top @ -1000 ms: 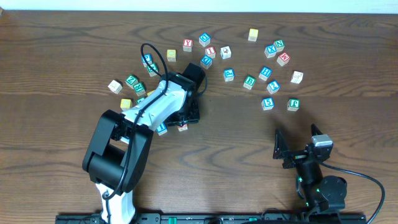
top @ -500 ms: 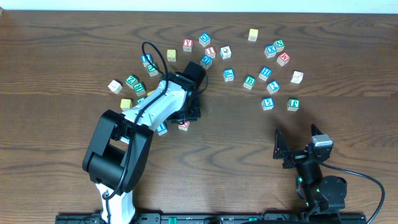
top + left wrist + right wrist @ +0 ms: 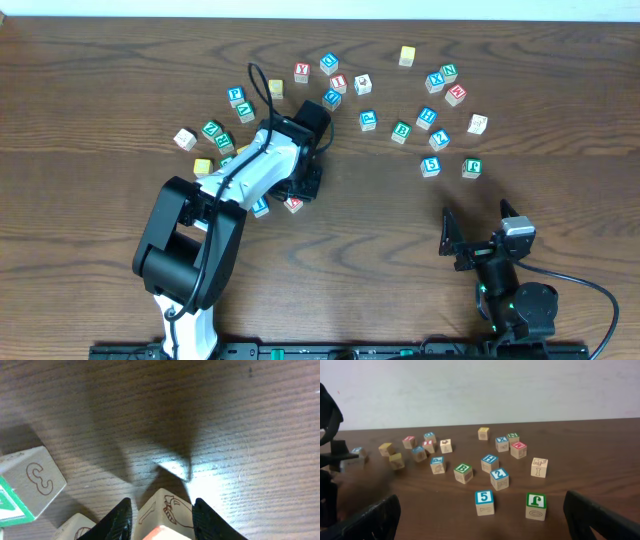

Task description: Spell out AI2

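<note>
My left gripper (image 3: 298, 192) is opening around a red-topped wooden block (image 3: 293, 204) just left of the table's middle. In the left wrist view the block (image 3: 167, 512) sits between both fingers (image 3: 161, 510), low over the wood; its letter is hidden. A blue "2" block (image 3: 438, 139) stands at the right and also shows in the right wrist view (image 3: 499, 478). A white block marked "I" (image 3: 538, 467) stands right of it. My right gripper (image 3: 470, 245) is open and empty near the front right, its fingers (image 3: 480, 522) wide apart.
Several letter blocks lie scattered across the far half of the table. A blue "5" block (image 3: 484, 502) and a green "J" block (image 3: 536, 506) stand closest to my right gripper. A blue block (image 3: 260, 207) lies beside the red-topped block. A green-edged block (image 3: 25, 485) lies to the left.
My left wrist has shifted slightly and its cable has swung right, uncovering a blue block at the back left. The red-topped block stays between the jaws. The right arm has not moved.
</note>
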You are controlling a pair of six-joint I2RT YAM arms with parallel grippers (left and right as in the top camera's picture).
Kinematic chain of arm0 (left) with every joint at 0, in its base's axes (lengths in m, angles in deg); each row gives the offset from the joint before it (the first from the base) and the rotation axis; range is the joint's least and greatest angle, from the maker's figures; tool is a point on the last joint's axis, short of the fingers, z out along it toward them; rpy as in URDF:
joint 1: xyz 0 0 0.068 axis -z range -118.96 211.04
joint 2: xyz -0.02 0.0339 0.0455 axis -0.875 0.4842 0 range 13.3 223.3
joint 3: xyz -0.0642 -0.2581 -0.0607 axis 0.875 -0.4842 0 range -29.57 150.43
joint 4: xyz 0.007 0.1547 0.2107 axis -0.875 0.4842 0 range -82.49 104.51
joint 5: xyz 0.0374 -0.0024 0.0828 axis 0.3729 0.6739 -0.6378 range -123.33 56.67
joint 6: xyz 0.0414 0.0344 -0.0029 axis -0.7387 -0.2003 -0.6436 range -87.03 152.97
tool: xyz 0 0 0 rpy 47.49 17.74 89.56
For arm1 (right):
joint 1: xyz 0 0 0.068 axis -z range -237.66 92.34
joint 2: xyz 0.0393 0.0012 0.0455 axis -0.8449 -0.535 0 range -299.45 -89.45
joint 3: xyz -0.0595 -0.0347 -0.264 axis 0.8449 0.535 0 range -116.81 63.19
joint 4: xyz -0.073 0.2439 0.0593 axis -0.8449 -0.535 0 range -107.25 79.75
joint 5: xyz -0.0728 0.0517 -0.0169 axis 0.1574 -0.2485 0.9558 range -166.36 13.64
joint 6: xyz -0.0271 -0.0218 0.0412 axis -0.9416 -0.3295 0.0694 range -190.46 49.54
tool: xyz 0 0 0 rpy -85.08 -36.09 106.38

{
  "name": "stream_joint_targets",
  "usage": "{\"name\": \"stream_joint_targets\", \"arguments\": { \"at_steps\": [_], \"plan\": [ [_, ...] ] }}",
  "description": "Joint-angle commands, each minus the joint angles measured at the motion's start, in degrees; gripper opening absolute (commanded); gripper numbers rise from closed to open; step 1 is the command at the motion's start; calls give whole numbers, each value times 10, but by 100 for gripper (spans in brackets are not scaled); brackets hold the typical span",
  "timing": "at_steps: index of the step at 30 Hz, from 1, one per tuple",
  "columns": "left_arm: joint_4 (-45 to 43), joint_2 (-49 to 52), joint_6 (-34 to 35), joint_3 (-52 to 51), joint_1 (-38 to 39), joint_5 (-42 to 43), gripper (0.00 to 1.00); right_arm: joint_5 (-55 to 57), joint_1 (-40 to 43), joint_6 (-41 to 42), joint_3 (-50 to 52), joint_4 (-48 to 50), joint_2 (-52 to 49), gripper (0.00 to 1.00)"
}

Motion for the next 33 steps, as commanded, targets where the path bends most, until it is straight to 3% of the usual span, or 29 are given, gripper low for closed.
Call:
{"name": "stream_joint_targets", "arguments": {
  "at_steps": [1,4,10,33],
  "plan": [
    [6,-11,-55,3,-3,-7,41,-2,2,-6,1,-2,3,99],
    [6,-11,-60,3,-3,-7,48,-2,2,-6,1,-2,3,99],
    [12,-11,-136,3,-3,-7,54,-2,2,-6,1,-2,3,99],
    [36,-29,-402,4,-3,-7,54,-2,2,-6,1,-2,3,99]
  ]
}}
